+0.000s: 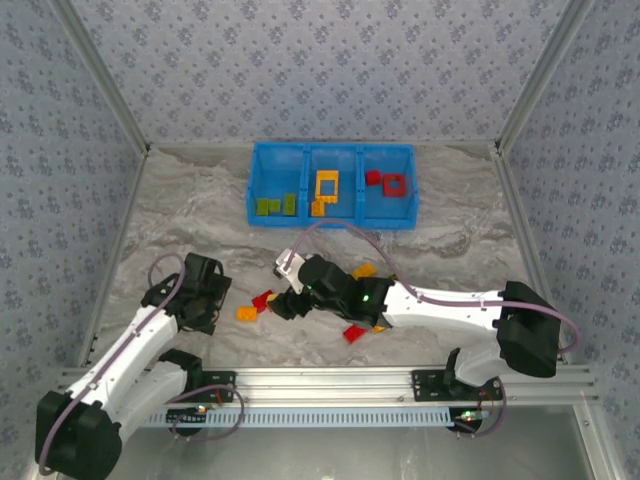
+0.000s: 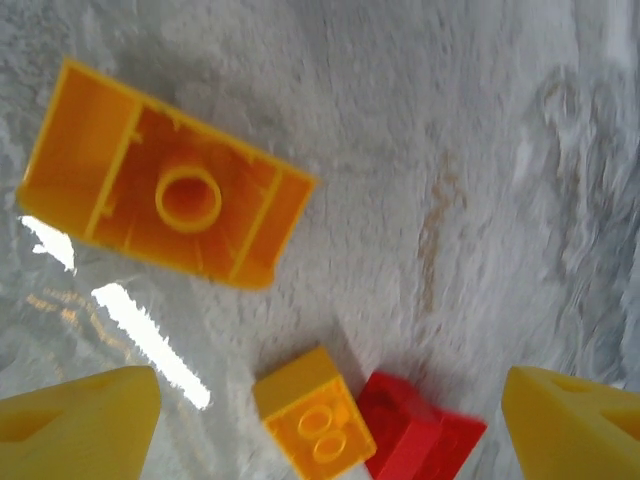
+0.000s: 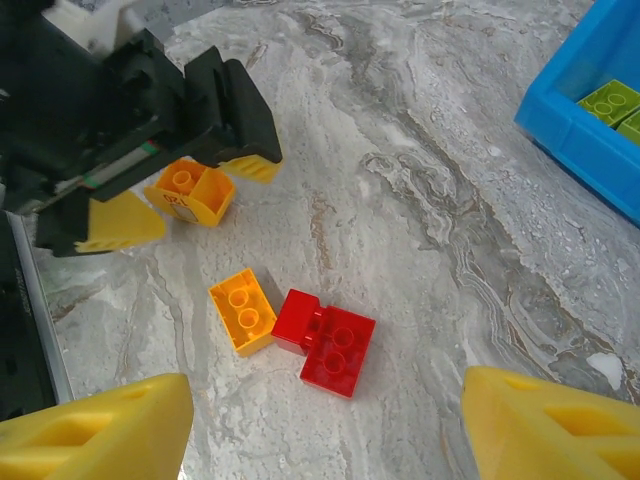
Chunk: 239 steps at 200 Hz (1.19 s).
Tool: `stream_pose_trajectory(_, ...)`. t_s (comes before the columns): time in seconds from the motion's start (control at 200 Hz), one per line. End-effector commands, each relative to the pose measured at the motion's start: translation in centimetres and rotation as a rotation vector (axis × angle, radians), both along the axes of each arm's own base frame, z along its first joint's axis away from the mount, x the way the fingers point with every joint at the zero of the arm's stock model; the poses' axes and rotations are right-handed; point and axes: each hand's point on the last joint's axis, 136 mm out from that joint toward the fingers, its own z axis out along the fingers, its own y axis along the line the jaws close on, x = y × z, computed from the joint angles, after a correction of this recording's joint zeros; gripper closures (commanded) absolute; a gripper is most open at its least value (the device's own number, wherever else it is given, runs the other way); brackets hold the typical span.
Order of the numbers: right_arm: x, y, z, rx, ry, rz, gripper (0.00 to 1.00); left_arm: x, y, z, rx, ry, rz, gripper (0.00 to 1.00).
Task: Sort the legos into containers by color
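picking step: left tool (image 2: 325, 425) spread wide, empty, over the upturned brick (image 2: 165, 195) on the counter (image 3: 450, 200). right tool (image 3: 325, 430) likewise spread, above the small orange brick (image 3: 240, 312) and red brick (image 3: 328, 342) (they touch). next, i'd guess: drop, clench, carry to middle bin of the tray (image 1: 330, 147).

1. I logged the table (image 1: 200, 200) as a grey-white marbled surface with darker veins running across it.
2. The walls (image 1: 320, 70) behind and to both sides carried pale blue-grey paper with a small repeating floral print.
3. A left strut (image 1: 103, 78) and a right strut (image 1: 541, 75), bare metal, slanted up from the far corners.
4. I noted bright glare streaks (image 2: 130, 320) on the table in the left wrist view.
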Motion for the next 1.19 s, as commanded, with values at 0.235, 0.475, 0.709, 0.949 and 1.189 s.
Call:
stream_pose_trajectory(0.235,-3.3,2.2,1.7,0.093,-0.015,0.150,0.26,2.3,2.4,-0.7,0.003,-0.027,0.152,0.11)
stream_pose_trajectory(0.475,-3.9,2.7,1.4,0.089,-0.002,0.152,0.25,2.3,4.1,-1.5,0.007,0.002,0.218,0.16)
stream_pose_trajectory(0.709,-4.2,2.9,0.9,0.072,0.009,0.153,0.26,3.5,4.7,-0.9,0.024,0.015,0.177,0.26)
stream_pose_trajectory(0.949,-4.2,3.0,0.7,0.069,0.013,0.145,0.26,1.8,4.4,-2.5,0.029,0.078,0.125,0.30)
stream_pose_trajectory(1.189,-3.9,3.2,0.7,0.060,0.013,0.136,0.26,1.3,4.3,-2.9,0.030,0.085,0.111,0.53)
